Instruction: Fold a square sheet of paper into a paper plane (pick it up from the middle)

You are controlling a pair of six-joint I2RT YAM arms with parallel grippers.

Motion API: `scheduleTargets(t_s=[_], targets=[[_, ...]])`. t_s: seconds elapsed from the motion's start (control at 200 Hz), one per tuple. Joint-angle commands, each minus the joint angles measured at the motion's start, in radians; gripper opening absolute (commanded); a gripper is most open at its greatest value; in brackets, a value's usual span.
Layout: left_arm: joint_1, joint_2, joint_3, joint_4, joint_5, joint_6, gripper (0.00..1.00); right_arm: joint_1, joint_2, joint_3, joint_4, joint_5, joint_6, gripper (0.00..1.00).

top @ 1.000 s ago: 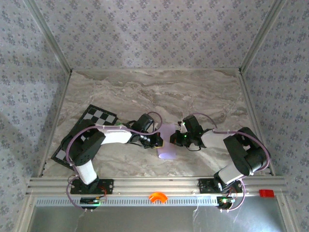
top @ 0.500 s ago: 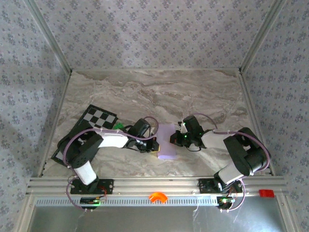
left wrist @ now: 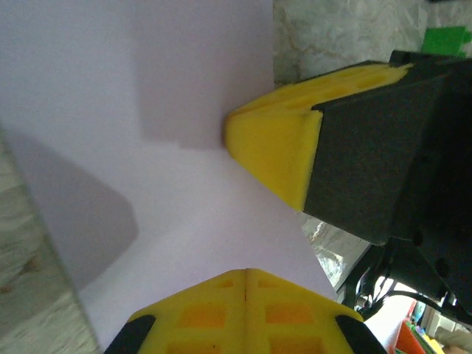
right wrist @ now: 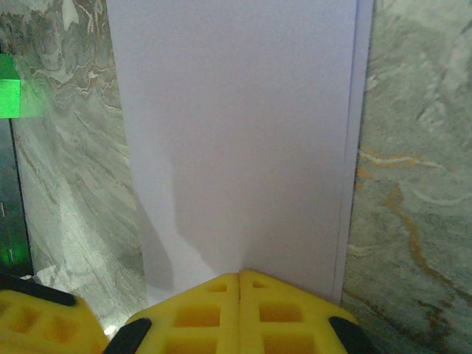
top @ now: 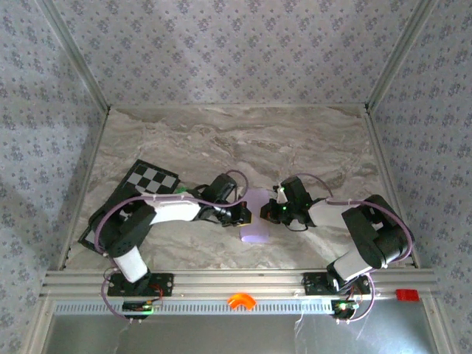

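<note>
At centre of marble table (top: 221, 140): square sheet of paper (right wrist: 236, 133), narrow strip shape running 12 to 6, lying flat; doubled edge visible along one long side. Left gripper (left wrist: 245, 274) at sheet's 9 o'clock edge, fingers closed tight, tips just above paper. Right gripper (right wrist: 240, 276) at 3 o'clock edge, likewise closed. Right pinching or merely pressing: cannot tell. Checkerboard (top: 151, 179) at 9 o'clock of sheet, near end hidden under left arm. Green patch (right wrist: 9, 96) cropped at frame edge, blurred, unidentifiable.

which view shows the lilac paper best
Right wrist: the square sheet of paper, folded to a narrow strip, lies flat, both long edges visible. Left wrist shows part close up; top external shows it small.
</note>
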Motion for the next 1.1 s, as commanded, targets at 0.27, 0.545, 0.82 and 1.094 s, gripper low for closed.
scheduleTargets(t_s=[0.27, 0.545, 0.82, 1.094], targets=[[-0.037, -0.037, -0.220, 0.012, -0.013, -0.005, 0.00, -0.017, 0.048, -0.057, -0.147, 0.103, -0.004, 0.00], [-0.037, -0.153, -0.222, -0.014, -0.016, 0.021, 0.01, -0.016, 0.053, -0.055, -0.145, 0.101, -0.003, 0.00], [-0.004, -0.149, -0.113, 0.034, -0.075, 0.025, 0.01, -0.017, 0.048, -0.047, -0.151, 0.100, -0.004, 0.00], [0.015, -0.007, -0.056, 0.045, -0.034, 0.051, 0.02, -0.017, 0.047, -0.050, -0.153, 0.100, -0.005, 0.00]])
